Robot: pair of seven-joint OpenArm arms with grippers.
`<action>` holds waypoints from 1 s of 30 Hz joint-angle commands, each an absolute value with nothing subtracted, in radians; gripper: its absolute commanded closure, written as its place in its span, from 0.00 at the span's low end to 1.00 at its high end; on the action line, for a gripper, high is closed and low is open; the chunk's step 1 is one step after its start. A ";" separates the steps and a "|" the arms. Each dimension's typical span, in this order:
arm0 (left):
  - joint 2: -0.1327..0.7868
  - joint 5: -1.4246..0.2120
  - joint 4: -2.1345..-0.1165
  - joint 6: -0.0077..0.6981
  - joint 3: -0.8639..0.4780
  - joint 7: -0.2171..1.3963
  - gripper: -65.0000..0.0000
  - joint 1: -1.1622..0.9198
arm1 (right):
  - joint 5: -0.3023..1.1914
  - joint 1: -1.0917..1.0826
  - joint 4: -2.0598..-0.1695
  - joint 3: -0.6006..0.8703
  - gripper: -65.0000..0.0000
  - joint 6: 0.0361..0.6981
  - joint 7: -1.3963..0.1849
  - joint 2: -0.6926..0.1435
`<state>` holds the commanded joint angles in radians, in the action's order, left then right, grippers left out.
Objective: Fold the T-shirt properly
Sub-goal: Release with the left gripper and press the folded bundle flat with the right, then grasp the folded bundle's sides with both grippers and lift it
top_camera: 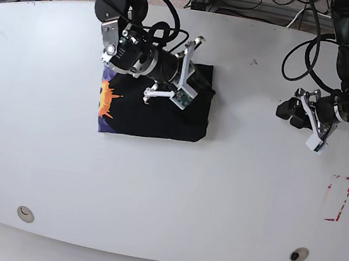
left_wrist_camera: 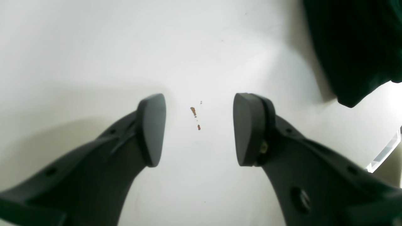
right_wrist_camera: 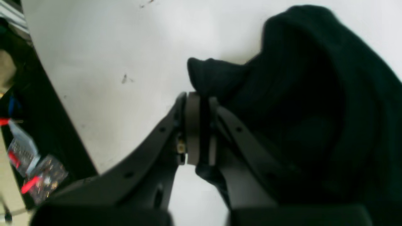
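- In the left wrist view the left gripper (left_wrist_camera: 199, 128) fills the lower frame, its two dark pads (left_wrist_camera: 153, 128) spread wide apart with nothing between them, only bare white table (left_wrist_camera: 94, 47) and a few small brown specks (left_wrist_camera: 193, 111) on it.
- A dark fold of cloth hangs into the upper right corner of that view, well clear of the pads.
- In the right wrist view the right gripper (right_wrist_camera: 201, 131) is clenched on a bunched edge of the black T-shirt (right_wrist_camera: 314, 94); cloth is pinched between the pads and bulges out above and below them.
- The rest of the T-shirt rises in a soft mound to the right of that gripper, and bare table lies to its left as far as the table's edge, where a clear packet with red marks (right_wrist_camera: 34, 169) lies off the surface.
- From the base view the T-shirt (top_camera: 144, 117) lies as a folded, roughly square block on the table (top_camera: 167, 193), with an orange and purple print (top_camera: 107, 97) along its left edge.
- The right gripper (top_camera: 196, 82) sits at the T-shirt's upper right corner.
- The left gripper (top_camera: 286, 110) hangs well apart from the T-shirt, off its right side, with open table between them.
- A red-edged rectangle (top_camera: 338, 198) is marked on the table far right of the T-shirt, near the table's rim.
- Below the T-shirt's lower edge the table is bare down to two small round fittings (top_camera: 24, 214) near the front rim.
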<state>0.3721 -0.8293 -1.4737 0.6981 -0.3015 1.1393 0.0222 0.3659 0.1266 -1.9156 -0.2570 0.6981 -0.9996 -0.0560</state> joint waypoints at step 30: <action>0.341 -0.808 -1.626 0.698 -0.145 1.136 0.50 0.030 | 0.377 0.156 -2.017 -0.228 0.06 0.698 -0.958 -0.185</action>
<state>0.3414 -0.8078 -1.6256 0.6981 -0.1450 1.1362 0.0299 0.3767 0.1557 -2.0169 -0.2279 0.6981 -0.9582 -0.1849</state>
